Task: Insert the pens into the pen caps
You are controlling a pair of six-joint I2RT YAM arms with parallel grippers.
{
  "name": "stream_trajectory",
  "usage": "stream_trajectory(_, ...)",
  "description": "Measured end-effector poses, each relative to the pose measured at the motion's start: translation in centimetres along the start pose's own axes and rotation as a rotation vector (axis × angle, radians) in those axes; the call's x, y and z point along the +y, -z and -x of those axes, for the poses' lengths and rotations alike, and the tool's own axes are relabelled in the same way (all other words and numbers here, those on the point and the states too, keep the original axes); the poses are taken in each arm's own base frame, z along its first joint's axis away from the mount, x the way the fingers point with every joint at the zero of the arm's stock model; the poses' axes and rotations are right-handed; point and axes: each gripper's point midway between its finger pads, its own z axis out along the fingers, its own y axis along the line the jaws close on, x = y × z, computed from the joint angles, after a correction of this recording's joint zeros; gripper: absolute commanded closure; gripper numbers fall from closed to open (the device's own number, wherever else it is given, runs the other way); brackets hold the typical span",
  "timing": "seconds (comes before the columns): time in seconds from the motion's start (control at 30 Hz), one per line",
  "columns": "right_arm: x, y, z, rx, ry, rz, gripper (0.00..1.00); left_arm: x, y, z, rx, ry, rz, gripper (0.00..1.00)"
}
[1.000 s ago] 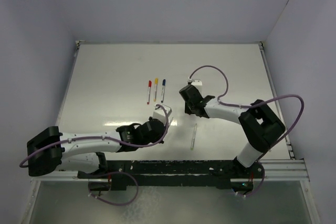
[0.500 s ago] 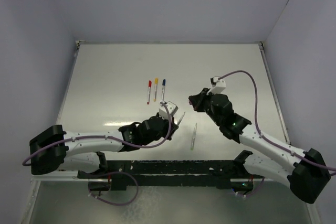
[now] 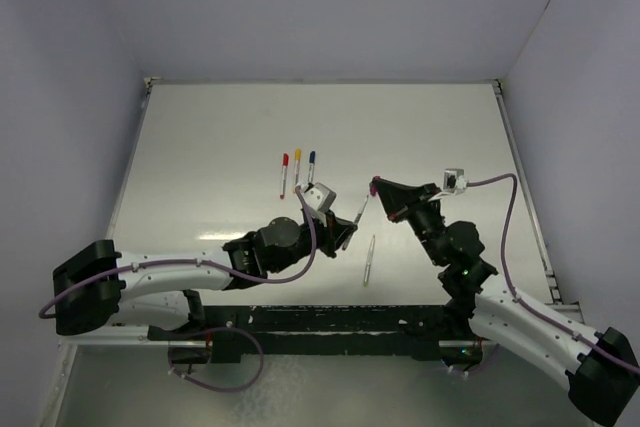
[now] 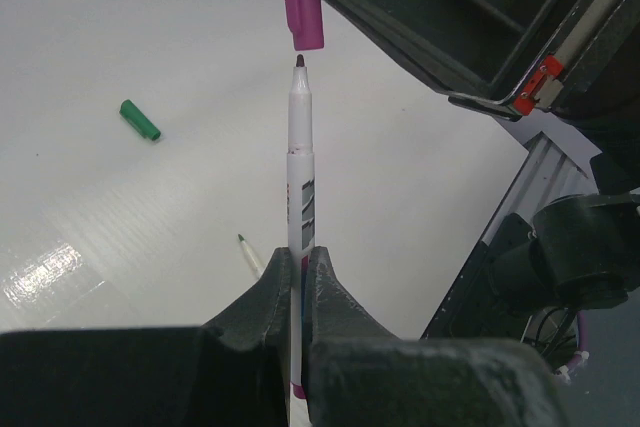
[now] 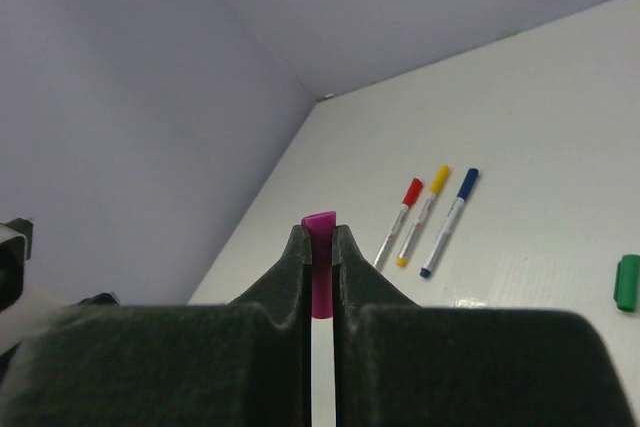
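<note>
Two pens are uncapped. Nearest the arm bases, a loose pen (image 3: 369,259) with a green tip lies flat on the table (image 3: 200,147), untouched. Just beyond it, the left gripper (image 4: 298,267) is clamped on the barrel of a second pen (image 4: 300,177) and holds it clear of the table, dark tip pointing away. Facing it, the right gripper (image 5: 320,247) is pinched on the purple cap (image 4: 303,7), whose near end meets the tip almost in line; the two are just apart, not yet joined.

Within the last second the right arm has unfolded and swung its gripper round towards the left one, while the left gripper has carried its pen up to meet it. Approach appears complete; what remains, by judgement, is a short straight push along the pen's axis, where a slight misalignment could make the tip skid off the rim.

A green cap (image 4: 140,120) lies on the table to one side. Farthest, side by side, lie a red-capped pen (image 3: 284,175), a yellow-capped pen (image 3: 296,169) and a blue-capped pen (image 3: 310,172), already finished.
</note>
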Motion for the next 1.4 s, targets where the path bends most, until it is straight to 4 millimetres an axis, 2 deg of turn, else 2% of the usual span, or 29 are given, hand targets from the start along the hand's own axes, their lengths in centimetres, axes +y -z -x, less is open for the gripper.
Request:
stream_trajectory(0.27,1.3,-0.2,1.4,-0.069,-0.05,0.057,1.0,-0.4,-0.2,0.3,-0.013,0.007,-0.018,1.0)
stream_trajectory(0.53,1.6,-0.7,0.7,-0.049,-0.07,0.077,1.0,-0.4,-0.2,0.3,-0.013,0.007,-0.018,1.0)
stream_trajectory(1.4,1.7,-0.7,0.3,-0.044,-0.078,0.095,1.0,-0.3,0.1,1.0,-0.036,0.011,-0.007,1.0)
